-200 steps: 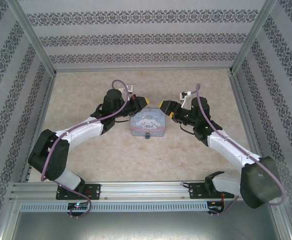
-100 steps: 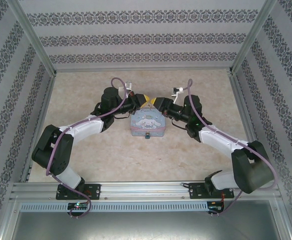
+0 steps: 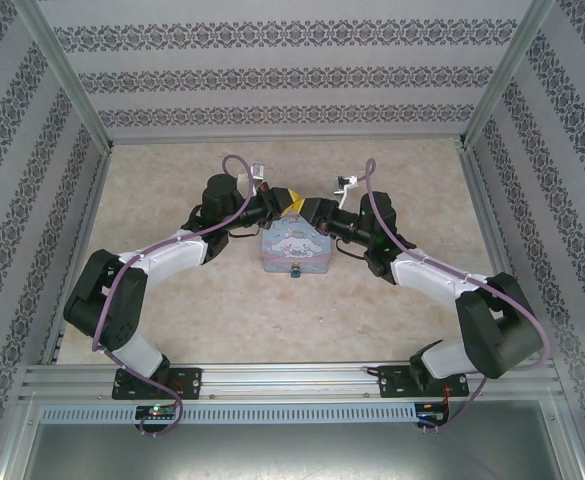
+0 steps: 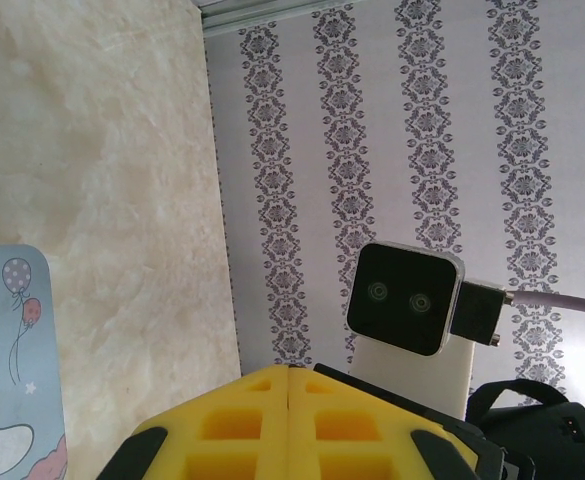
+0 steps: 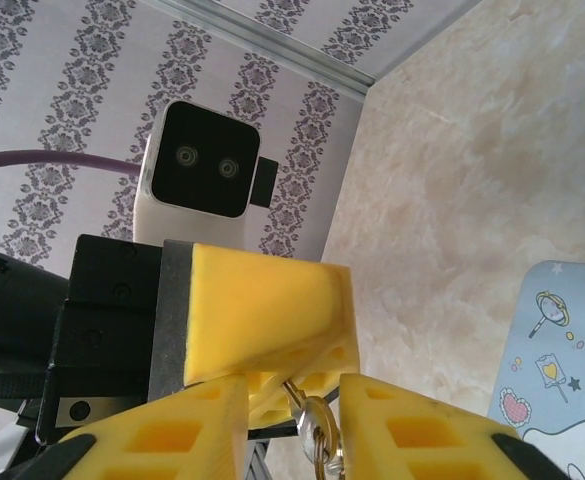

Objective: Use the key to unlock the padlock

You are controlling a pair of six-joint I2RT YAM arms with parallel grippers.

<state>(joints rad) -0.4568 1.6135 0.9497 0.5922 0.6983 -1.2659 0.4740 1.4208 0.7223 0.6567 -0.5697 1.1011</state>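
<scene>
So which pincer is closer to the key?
Left. The left pincer is shut on the key; the right pincer is open, one finger each side of the ring.

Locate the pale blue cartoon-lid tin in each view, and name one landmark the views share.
Top external: the tin lies mid-table, lid up, just below where the two arms' tips meet.
Left wrist: the tin is cut off at the bottom-left edge, with its balloon drawing showing.
Right wrist: the tin fills the bottom-right corner, its rounded corner showing.
Shared landmark: the beige marbled tabletop around the tin.
</scene>
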